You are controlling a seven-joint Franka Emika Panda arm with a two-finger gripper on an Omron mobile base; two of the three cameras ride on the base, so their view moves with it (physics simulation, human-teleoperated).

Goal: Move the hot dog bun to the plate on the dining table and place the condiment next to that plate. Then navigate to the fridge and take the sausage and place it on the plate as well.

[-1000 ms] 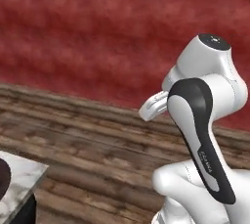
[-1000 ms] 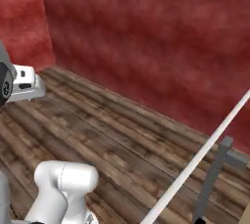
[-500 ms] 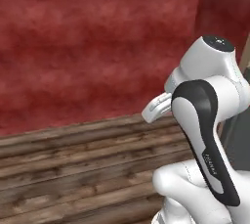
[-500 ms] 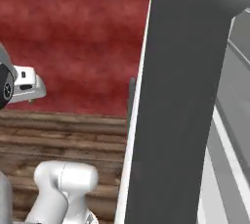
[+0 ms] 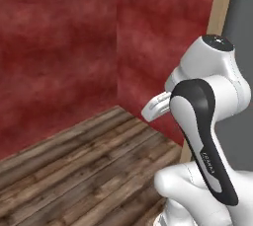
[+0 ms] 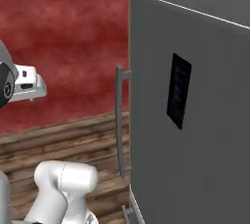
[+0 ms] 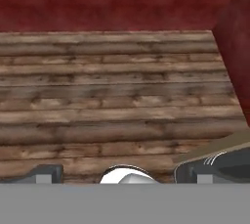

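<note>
The fridge (image 6: 205,135) stands tall and grey at the right of the right base view, its door closed, with a vertical bar handle (image 6: 118,120) and a dark panel (image 6: 178,91). A strip of the fridge (image 5: 243,27) also edges the left base view. My gripper (image 7: 127,175) is open, its two dark fingertips (image 7: 45,174) far apart with nothing between them, pointing down at the wooden floor. The arm is folded close over the base. The hot dog bun, plate, dining table, condiment and sausage are out of view.
Red walls meet in a corner (image 5: 116,42) ahead. A tan panel (image 5: 220,8) runs beside the fridge. Dark wood plank floor (image 5: 84,166) spreads between the base and the walls.
The whole picture has shifted, so the base has turned. The marbled table corner left the left base view. The fridge swung into the right base view. The arm kept its folded pose.
</note>
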